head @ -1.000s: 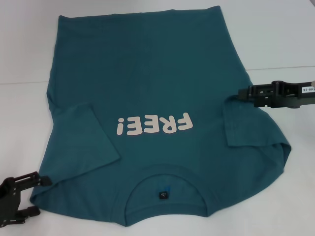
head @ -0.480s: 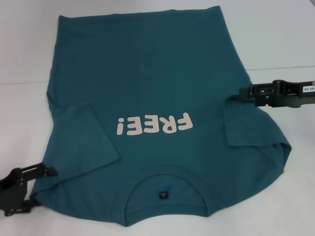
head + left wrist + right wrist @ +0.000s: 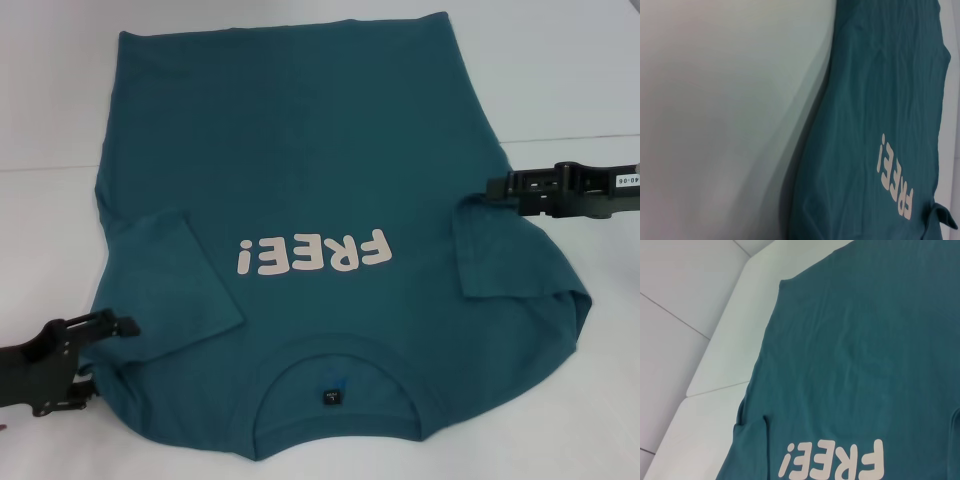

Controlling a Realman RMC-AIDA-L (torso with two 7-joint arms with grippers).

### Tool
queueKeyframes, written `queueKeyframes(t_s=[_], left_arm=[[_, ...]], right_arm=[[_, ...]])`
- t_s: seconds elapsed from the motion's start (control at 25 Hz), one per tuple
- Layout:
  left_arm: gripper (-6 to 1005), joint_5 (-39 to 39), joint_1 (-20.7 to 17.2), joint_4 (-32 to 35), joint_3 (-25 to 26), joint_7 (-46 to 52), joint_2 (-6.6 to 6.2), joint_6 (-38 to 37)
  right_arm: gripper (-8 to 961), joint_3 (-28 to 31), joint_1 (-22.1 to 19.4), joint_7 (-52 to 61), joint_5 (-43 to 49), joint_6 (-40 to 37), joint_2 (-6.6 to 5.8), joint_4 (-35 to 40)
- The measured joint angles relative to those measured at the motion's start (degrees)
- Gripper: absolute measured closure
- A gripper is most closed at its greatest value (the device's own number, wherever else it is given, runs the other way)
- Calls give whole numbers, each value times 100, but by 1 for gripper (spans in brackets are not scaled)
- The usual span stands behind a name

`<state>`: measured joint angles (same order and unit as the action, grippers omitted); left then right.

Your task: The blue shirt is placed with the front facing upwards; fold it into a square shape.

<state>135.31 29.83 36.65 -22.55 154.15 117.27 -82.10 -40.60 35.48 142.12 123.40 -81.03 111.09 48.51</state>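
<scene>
The blue shirt [image 3: 300,150] lies flat on the white table [image 3: 570,70], front up, with pale "FREE!" lettering [image 3: 312,255] and a small dark neck label [image 3: 331,397] at the collar nearest me. Both sleeves are folded in over the body. My left gripper [image 3: 108,360] is open at the shirt's near left shoulder corner, its upper finger over the cloth edge. My right gripper [image 3: 492,188] sits at the right edge, by the top of the folded right sleeve [image 3: 500,255]. The shirt also shows in the left wrist view [image 3: 880,100] and the right wrist view [image 3: 865,340].
Bare white table surface lies to the left [image 3: 50,150] and right of the shirt. A seam in the table [image 3: 560,140] runs across on the right. The shirt's hem reaches close to the far edge of the view.
My left gripper has moved right and a little up, from off the shirt's near left corner to over its edge. The shirt's near left corner has been pushed in to the right and bunched up; the right gripper has not moved.
</scene>
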Motion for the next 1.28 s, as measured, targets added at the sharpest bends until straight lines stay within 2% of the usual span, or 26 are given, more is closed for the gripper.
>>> queueKeyframes(t_s=[0.56, 0.8, 1.0, 1.28], left_arm=[[104, -42, -43, 83, 27, -128, 6, -29], [293, -75, -68, 56, 61, -155, -5, -26], [534, -80, -83, 46, 89, -263, -10, -1], [745, -279, -142, -14, 214, -902, -28, -57]], right_arm=[[152, 93, -55, -9, -26, -11, -1, 0], [152, 116, -67, -9, -32, -15, -9, -8], [153, 116, -75, -16, -36, -21, -9, -8], [153, 253, -87, -174, -36, -32, -10, -160]])
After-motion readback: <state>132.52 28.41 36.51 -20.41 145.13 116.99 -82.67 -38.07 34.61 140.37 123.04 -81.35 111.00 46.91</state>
